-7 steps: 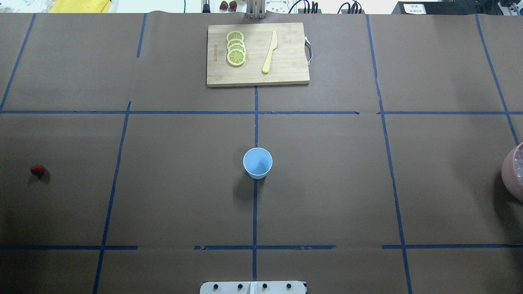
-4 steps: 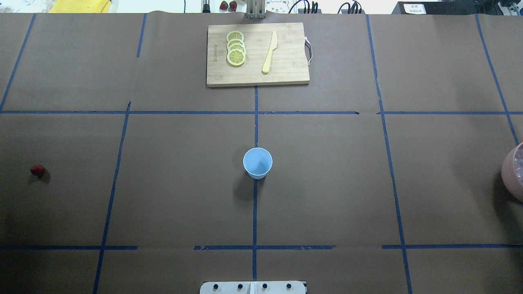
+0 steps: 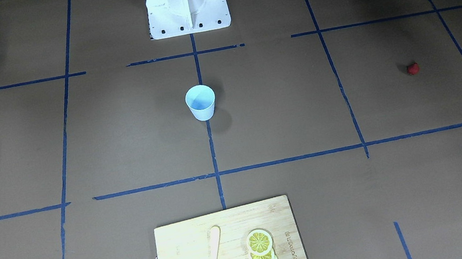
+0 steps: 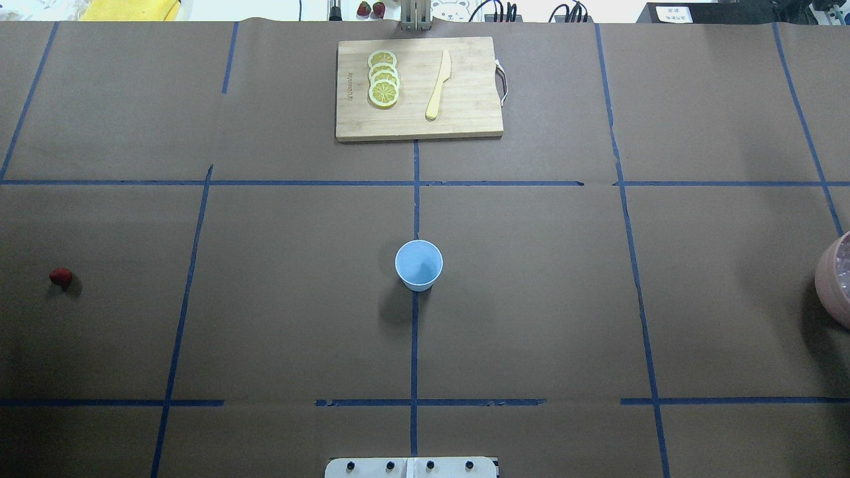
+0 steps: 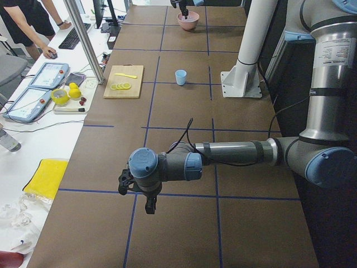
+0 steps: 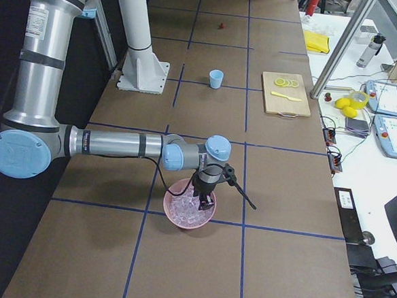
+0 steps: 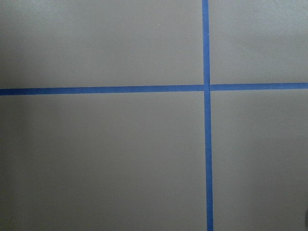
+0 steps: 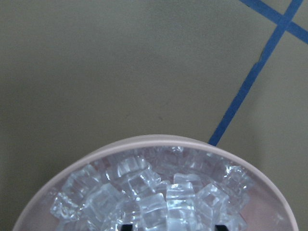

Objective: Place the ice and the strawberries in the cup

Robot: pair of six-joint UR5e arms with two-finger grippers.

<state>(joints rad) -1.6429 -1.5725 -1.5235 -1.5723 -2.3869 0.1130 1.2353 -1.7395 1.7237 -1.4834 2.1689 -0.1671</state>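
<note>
1. Reaching down with the right gripper (image 6: 202, 202) into a pink bowl (image 6: 190, 225) heaped with ice (image 8: 159, 197), near the table's (image 4: 265, 299) right end.
2. Showing only two dark fingertips (image 8: 126, 227) at the lower edge of the right wrist view, set apart with ice between them; spread, then, and clamped on nothing that can be made out.
3. Holding the left gripper (image 5: 149, 207) low over bare table at the left end, pointed down, close to a crossing of blue tape (image 7: 207, 87).
4. Cannot tell how far that one is parted, nor whether anything sits in it: seen only from the side, and out of its own wrist view.
5. Standing upright at mid-table, on a tape line: cup (image 4: 419, 264). Looks empty.
6. Lying alone on the table far to the left of the cup: strawberry (image 4: 60, 277), outside the cup.
7. Resting at the far edge, beyond the cup: board (image 4: 465, 113), with a row of overlapping lemon slices (image 4: 384, 78) and a pale knife (image 4: 439, 85) beside them.
</note>
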